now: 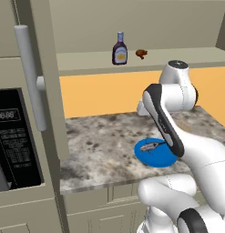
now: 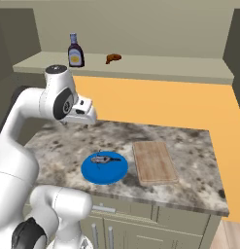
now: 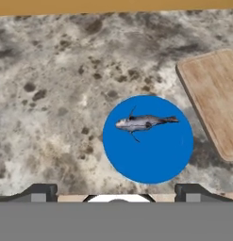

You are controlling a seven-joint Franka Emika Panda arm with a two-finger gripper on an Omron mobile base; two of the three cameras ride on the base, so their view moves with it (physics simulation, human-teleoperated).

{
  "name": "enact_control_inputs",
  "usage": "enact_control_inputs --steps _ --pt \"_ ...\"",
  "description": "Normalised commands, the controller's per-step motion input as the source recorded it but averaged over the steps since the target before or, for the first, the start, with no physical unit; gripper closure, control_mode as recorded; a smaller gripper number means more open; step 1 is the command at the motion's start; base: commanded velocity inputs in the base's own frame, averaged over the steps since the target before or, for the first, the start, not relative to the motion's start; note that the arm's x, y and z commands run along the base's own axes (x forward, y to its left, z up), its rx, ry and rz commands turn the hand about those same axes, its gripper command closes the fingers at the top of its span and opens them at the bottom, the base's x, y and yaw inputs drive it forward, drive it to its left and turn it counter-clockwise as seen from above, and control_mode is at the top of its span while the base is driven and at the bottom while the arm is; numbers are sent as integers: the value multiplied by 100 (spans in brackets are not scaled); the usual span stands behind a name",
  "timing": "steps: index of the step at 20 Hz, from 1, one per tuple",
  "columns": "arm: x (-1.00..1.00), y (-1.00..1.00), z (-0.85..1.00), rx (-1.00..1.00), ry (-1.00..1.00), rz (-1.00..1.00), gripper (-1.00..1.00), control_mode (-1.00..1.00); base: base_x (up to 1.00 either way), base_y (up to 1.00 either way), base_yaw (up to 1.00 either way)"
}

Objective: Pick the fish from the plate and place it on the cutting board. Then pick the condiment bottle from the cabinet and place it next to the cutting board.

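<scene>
Overhead, arm bent high w/ jaws wide apart above fish (image 3: 145, 123) on plate (image 3: 151, 162)

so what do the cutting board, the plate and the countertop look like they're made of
The cutting board looks like light, matte wood: straight grain lines run along it. The plate is flat bright blue with no pattern, perhaps plastic or glazed ceramic; the render leaves that open. The countertop looks like polished granite, mottled grey, white and brown.

The fish (image 2: 105, 159) lies on the plate (image 2: 116, 174), beside the cutting board (image 2: 154, 161).
</scene>
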Motion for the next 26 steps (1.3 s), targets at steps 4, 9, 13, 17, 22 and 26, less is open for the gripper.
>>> enact_control_inputs --steps 4,9,13,17,22,26 --pt "0 -6 -20 2 0 -14 -100 -100 0 0 0" --pt "0 -3 -17 8 0 -13 -100 -100 0 0 0" --pt "0 0 -11 14 0 -9 -100 -100 0 0 0" --pt "-1 -5 -10 12 0 -10 -100 -100 0 0 0" --pt "0 -8 -7 11 0 -13 -100 -100 0 0 0" --pt "0 -7 -17 9 0 -14 -100 -100 0 0 0"
